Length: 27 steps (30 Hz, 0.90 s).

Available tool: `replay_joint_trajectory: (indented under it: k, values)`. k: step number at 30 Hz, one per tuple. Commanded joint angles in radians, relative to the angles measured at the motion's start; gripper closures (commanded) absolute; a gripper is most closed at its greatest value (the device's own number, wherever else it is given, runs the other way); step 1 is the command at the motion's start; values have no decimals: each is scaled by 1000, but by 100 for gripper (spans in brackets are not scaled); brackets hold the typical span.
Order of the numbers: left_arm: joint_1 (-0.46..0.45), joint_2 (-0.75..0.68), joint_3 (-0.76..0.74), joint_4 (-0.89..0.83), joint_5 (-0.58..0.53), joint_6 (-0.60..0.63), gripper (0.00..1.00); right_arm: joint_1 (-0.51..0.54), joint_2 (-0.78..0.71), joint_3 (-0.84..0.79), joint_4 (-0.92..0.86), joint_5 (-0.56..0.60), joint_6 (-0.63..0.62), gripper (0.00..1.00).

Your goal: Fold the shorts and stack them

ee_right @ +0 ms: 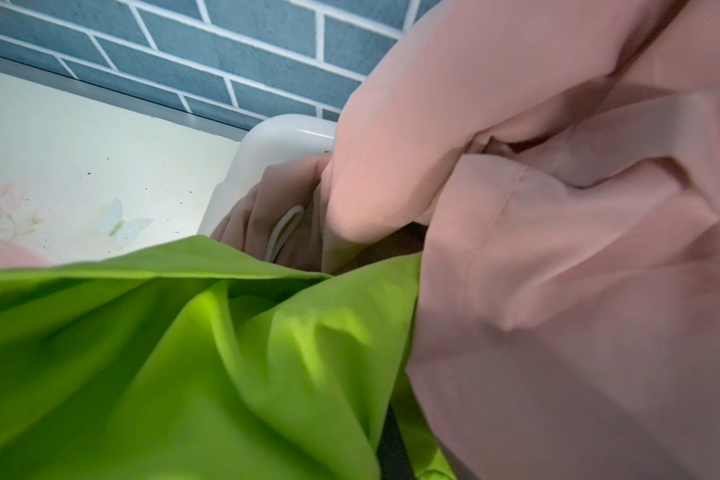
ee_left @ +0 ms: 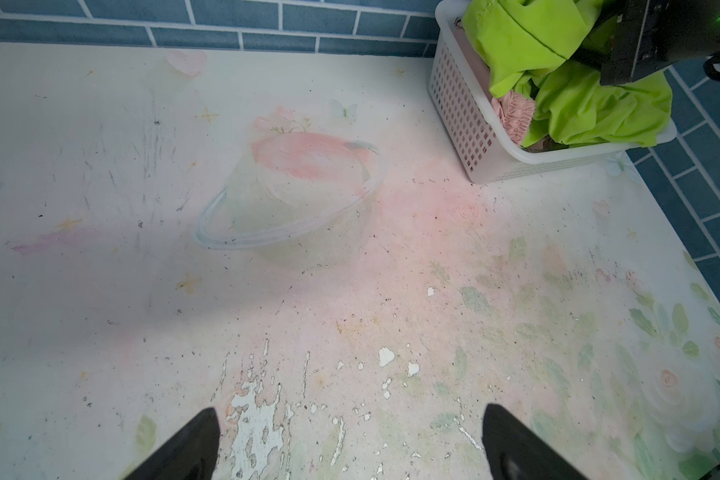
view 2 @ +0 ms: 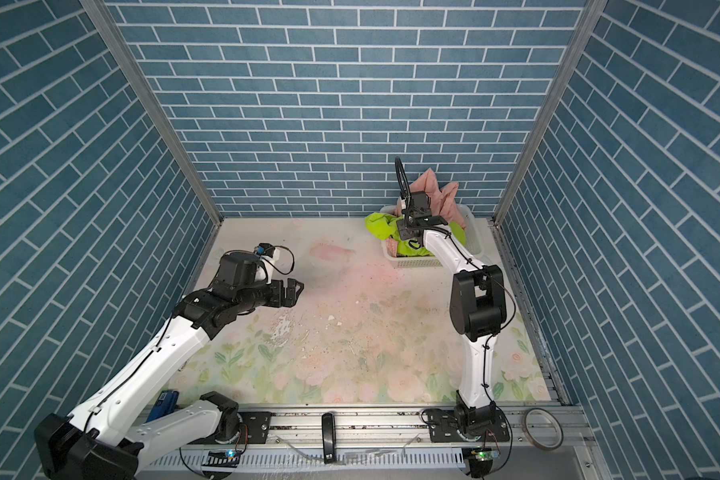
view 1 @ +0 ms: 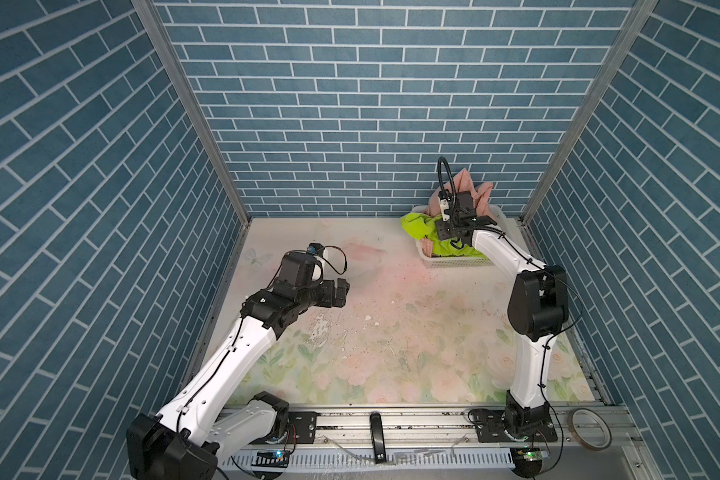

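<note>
Blue brick walls surround a flowered table (view 1: 391, 340). At its far right, a white basket (view 1: 458, 262) holds the green shorts (view 1: 416, 226), spilling over its left rim, and the pink shorts (view 1: 481, 195), heaped behind. My right claw (view 1: 454, 241) is buried among them, closed; I cannot tell what it grips. My left claw (view 1: 341, 294) hovers wide open and empty, left of centre.
</note>
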Motion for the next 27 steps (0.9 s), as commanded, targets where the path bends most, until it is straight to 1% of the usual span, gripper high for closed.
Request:
replay_joint_trajectory:
  k: [1,5,9,15,18,20,21,24,25,27]
  values:
    - [-6,-13,11,-17,-10,17,0,-3,-116,58,-73,27,-25,100]
    - [-6,-21,4,12,26,34,0,-3,-204,110,-148,-58,-15,100]
    - [-6,-32,-8,56,80,47,0,1,-254,225,-262,-168,-1,100]
    - [-6,-32,-1,85,161,73,0,8,-259,508,-466,-352,19,100]
    - [-7,-34,0,103,181,69,0,8,-237,626,-524,-389,39,100]
    - [-7,-30,8,99,202,70,0,9,-229,639,-528,-389,47,100]
    - [-7,-31,13,98,214,70,0,10,-222,639,-531,-413,48,100]
    - [-6,-41,24,76,235,78,0,39,-196,635,-556,-512,44,100]
    - [-6,-47,33,63,238,80,0,59,-187,627,-565,-555,36,100]
    - [-7,-62,52,39,251,87,0,104,-174,598,-571,-603,24,100]
